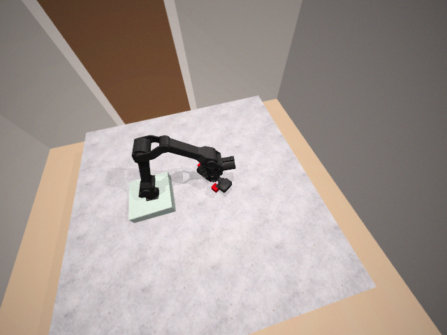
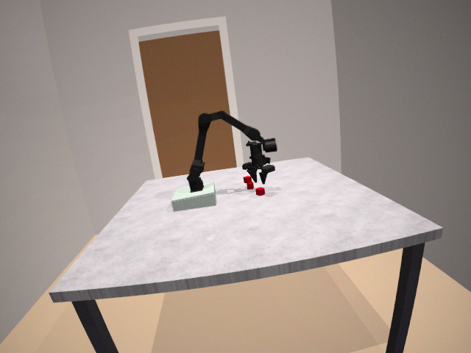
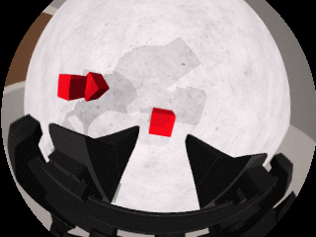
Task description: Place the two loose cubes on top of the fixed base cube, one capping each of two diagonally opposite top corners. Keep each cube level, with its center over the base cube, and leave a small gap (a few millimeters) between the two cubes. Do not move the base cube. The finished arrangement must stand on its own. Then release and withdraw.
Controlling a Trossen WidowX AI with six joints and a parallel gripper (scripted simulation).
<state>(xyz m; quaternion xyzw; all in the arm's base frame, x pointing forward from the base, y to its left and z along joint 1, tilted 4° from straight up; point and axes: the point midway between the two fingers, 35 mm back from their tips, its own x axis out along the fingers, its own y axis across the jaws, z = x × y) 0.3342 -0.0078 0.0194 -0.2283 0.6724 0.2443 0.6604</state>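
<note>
One loose red cube (image 1: 215, 187) (image 2: 260, 191) (image 3: 162, 121) lies on the table by itself. The other two red cubes are close together; in the exterior view one cube (image 2: 247, 179) (image 1: 198, 165) shows above and slightly left of the base cube (image 2: 249, 185), seemingly resting on it. The wrist view shows this pair (image 3: 95, 87) at the left, set at different angles; their exact contact is unclear. My gripper (image 2: 259, 182) (image 3: 163, 133) is open and empty, pointing down above the lone cube, which appears between and just beyond the fingertips. In the top view the arm mostly hides the pair.
The pale green block (image 1: 151, 209) (image 2: 193, 202) under the arm's base stands left of the cubes. The marble table (image 1: 216, 259) (image 2: 247, 235) carries everything. The two-cube pair is close to the gripper's left side in the exterior view.
</note>
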